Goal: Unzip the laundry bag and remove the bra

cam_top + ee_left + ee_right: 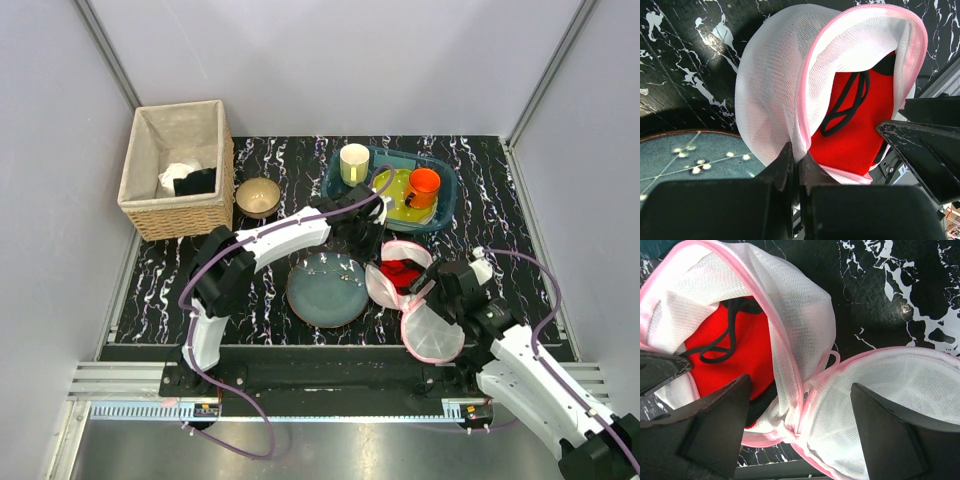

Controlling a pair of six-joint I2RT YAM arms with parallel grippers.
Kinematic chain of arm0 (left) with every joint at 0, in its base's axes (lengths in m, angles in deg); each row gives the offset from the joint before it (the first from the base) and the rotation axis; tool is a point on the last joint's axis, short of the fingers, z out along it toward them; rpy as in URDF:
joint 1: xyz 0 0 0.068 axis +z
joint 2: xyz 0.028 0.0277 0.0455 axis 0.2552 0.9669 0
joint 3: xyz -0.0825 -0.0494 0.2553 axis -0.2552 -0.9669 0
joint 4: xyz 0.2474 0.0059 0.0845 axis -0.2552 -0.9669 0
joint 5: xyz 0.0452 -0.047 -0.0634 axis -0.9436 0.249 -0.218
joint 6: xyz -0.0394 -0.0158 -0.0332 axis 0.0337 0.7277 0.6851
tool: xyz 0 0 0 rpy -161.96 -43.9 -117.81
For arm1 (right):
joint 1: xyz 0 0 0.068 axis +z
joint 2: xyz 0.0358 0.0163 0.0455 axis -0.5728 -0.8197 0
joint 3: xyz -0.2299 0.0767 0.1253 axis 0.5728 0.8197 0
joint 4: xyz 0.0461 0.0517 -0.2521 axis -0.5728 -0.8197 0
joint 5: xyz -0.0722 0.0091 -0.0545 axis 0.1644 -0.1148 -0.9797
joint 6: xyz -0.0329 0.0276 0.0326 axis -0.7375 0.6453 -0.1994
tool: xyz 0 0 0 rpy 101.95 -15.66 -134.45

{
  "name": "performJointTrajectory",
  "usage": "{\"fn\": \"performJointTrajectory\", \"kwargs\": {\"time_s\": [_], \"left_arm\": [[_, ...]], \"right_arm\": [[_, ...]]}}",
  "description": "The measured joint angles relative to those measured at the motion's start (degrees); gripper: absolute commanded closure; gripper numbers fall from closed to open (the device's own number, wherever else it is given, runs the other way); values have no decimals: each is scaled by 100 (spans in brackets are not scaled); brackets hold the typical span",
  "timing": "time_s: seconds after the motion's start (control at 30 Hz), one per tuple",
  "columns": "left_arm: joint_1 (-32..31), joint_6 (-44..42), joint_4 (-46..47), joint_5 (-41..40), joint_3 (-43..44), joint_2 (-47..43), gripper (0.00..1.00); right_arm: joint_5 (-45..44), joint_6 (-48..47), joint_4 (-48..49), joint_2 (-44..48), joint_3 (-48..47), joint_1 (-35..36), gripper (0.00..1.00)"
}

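**A:** Two halves of the laundry bag lie folded apart on the bench. The zip is undone and the lid has flopped flat toward the near edge. The deeper half is tipped up just beside the blue-grey plate.

**B:** And the bra sits inside that deeper half, bright red with a black strap looped across it. It's not out yet.

**A:** Look at the left arm, stretched across above the plate. The left jaws are pinched tight on the bag's pink rim, with trim and mesh squeezed between the tips.

**B:** The right jaws are the opposite: spread wide with nothing in them. From the right wrist, the dark fingers straddle the seam where the halves join, one over the red side and one over the lid.

**A:** Are they touching the mesh?

**B:** I can't tell from here.

**A:** At the far side of the bench there's a teal tray carrying a cream cup and an orange cup. To its left are a small bowl and a wicker basket.
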Motion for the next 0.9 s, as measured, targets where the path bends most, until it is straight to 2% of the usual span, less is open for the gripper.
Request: {"fn": "performJointTrajectory", "kwargs": {"time_s": [0.17,0.3,0.33,0.4,0.43,0.5,0.53,0.73,0.77,0.9], "left_arm": [[0,24,2,-17,-2,0,100],[0,31,2,-17,-7,0,100],[0,31,0,-15,-7,0,100],[0,31,4,-17,-15,0,100],[0,31,2,-20,-20,0,100],[0,31,4,-28,-35,0,100],[0,31,7,-31,-42,-2,100],[0,31,15,-31,-55,-4,100],[0,31,15,-35,-55,-4,100],[2,31,15,-52,-61,-7,100]], "right_arm": [[-83,188,-76,542,59,-2,2],[-361,157,-197,890,28,-7,7],[-448,133,-238,846,-11,-7,17],[-610,68,-295,629,-103,-9,20],[-658,35,-286,463,-138,-13,31],[-660,-59,-229,223,-149,-15,43],[-656,-94,-181,96,-146,-15,57],[-623,-157,72,-243,-144,-17,95],[-625,-157,111,-212,-144,-17,100],[-629,-229,195,-87,-146,-17,100]]}}
